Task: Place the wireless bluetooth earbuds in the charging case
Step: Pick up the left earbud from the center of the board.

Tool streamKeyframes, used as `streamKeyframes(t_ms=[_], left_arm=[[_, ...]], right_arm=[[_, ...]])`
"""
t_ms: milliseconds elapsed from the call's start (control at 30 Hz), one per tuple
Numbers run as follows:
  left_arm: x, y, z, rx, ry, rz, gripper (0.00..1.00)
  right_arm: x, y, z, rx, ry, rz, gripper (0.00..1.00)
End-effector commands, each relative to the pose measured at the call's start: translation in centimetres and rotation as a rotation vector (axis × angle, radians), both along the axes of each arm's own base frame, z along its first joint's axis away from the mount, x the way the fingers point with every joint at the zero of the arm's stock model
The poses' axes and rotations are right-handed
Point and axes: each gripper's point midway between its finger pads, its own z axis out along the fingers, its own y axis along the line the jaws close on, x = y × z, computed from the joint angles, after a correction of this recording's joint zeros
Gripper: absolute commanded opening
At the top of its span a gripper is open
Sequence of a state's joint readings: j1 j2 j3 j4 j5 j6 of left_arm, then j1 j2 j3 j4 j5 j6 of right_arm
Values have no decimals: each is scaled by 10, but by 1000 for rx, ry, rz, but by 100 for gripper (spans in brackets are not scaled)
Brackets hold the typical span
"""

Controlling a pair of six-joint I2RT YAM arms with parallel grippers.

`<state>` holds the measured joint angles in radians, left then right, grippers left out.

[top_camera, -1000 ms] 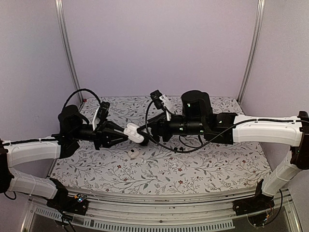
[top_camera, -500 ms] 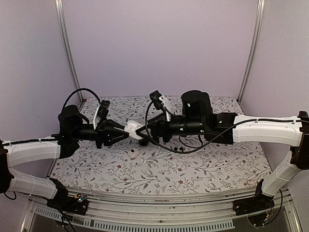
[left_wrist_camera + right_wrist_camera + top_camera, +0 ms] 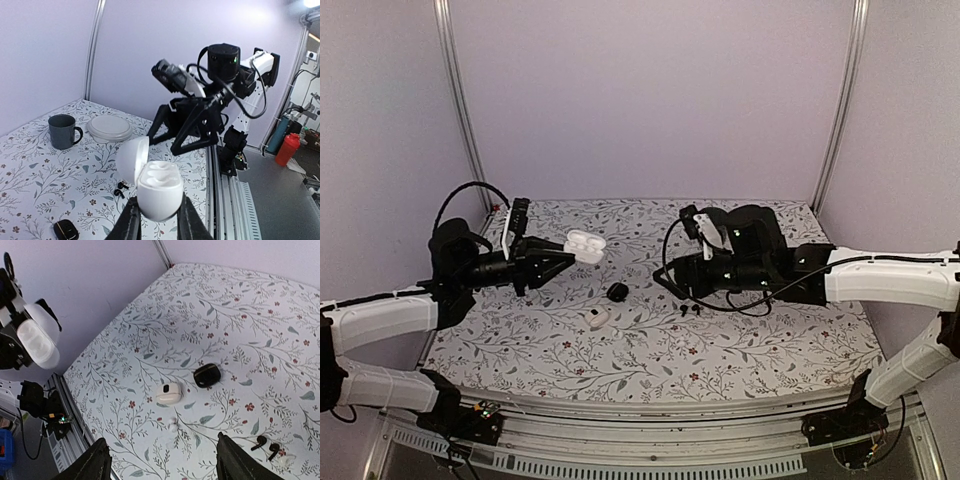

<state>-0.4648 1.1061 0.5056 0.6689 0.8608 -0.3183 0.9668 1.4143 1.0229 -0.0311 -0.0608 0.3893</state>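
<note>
Left gripper (image 3: pixel 159 216) clamps the open white charging case (image 3: pixel 157 187) in the air over the left side of the floral table (image 3: pixel 770 350). Right gripper (image 3: pixel 162 452) hangs with its fingers spread wide, holding nothing. The black earbuds (image 3: pixel 265 444) lie mid-table, right of a black case (image 3: pixel 207 375) and a closed white case (image 3: pixel 168 393).

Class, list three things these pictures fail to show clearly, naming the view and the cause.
1. Open white case, left wrist view: whether earbuds sit inside; white on white, blurred.
2. Black earbuds, top view: orientation; too small.
3. Left end effector, left wrist view: cut by bottom edge.
</note>
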Motion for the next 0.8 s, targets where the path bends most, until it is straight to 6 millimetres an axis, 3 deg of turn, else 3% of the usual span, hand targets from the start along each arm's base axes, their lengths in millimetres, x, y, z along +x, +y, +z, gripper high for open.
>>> streamKeyframes(t_ms=[0,233,433,767], left_arm=[[6,10,11,-21,-57,57,0],[3,13,14,-21,-94,57,0],[1,14,13,-14,-106,46,0],[-2,15,10,-12,-107,35,0]], right_arm=[[-10,-26,-86,-178,215,-102,66],[-33,-44,-167,-356,424,-160,48],[-32,-38,-193,-433,507,-217,39],[-18,-34,-210,-485,526,-285,41]])
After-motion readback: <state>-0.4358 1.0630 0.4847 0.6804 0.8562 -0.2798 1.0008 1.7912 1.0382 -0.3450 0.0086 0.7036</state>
